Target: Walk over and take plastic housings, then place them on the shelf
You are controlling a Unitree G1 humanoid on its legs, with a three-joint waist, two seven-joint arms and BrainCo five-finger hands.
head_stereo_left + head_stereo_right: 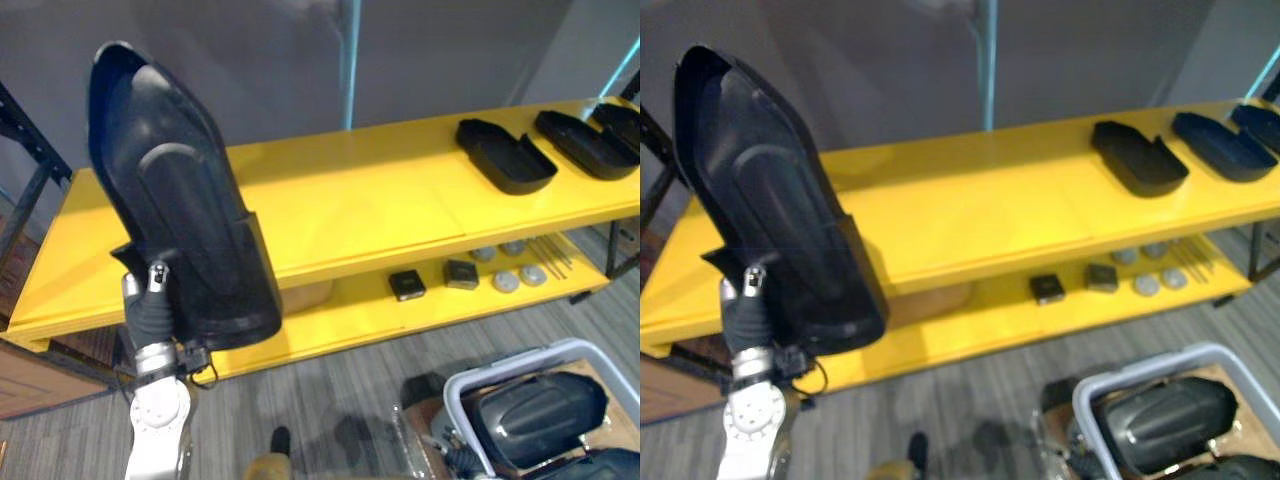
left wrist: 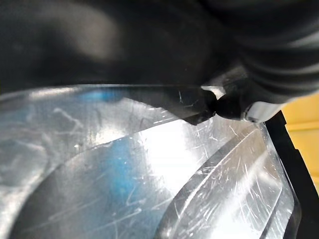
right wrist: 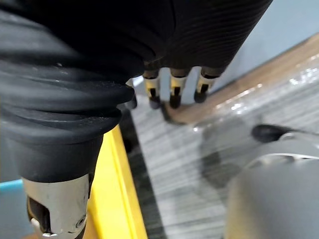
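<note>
Black plastic over glossy yellow

The plastic housing [image 1: 175,200] is smooth black plastic with a dull sheen, and close up it shows fine scratches. The other housings [image 1: 505,155] look matt black. The shelf [image 1: 380,200] has a smooth, glossy yellow surface. The floor [image 1: 340,385] is grey, wood-look planks. The left hand [image 1: 150,310] wears a matt, ribbed dark cover.

Its right hand [image 3: 174,82] has silver, dark-tipped fingers [image 3: 152,85] beside black ribbed covering [image 3: 209,30].

Housing [image 1: 170,170] upright in left hand [image 1: 152,305], shelf [image 1: 350,210] just behind. Three more housings [image 1: 505,155] on shelf top, far right of hand. Bin [image 1: 452,400] on floor, right of hand, nearer.
</note>
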